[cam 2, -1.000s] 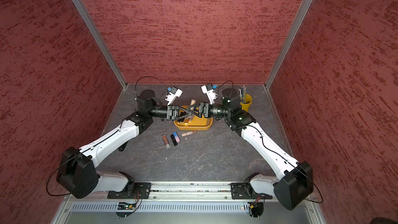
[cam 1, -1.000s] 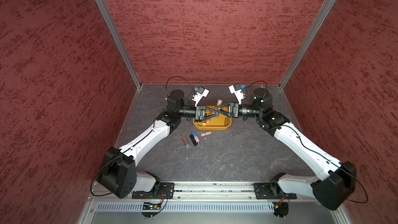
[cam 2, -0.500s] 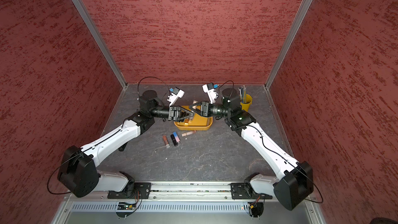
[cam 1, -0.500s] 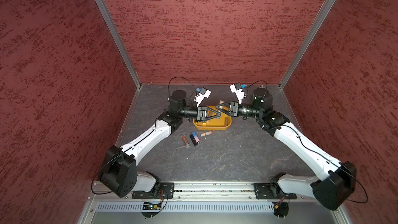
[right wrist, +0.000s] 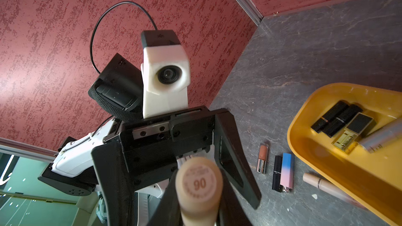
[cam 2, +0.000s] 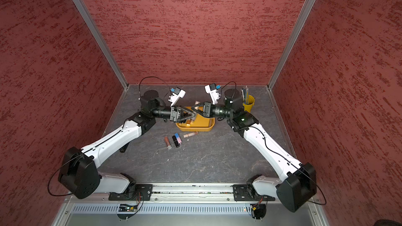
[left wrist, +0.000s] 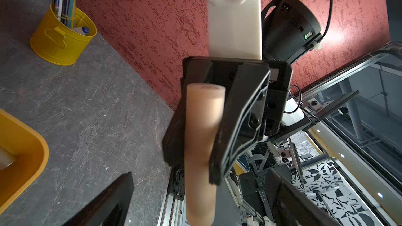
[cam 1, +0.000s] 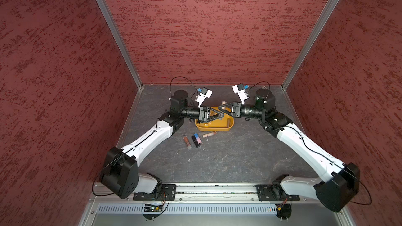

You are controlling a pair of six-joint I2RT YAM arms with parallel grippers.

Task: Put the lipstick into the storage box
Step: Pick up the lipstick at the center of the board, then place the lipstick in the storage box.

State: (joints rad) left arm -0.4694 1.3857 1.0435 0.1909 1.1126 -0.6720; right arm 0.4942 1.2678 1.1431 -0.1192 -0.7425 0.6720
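Newly apart since a second ago: left pincer (cam 1: 219, 115). Newly clamped on lipstick (left wrist: 204, 114): right pincer (left wrist: 193, 164). Held above storage box (cam 1: 214, 128), long axis steeply tilted; drop zone judged directly beneath.

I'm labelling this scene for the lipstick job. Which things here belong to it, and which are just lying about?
Belongs to the job: beige lipstick, held in the right gripper; storage box; stored lipsticks inside it; four loose lipsticks on the table.

Lying about: yellow pen cup; pens in it.
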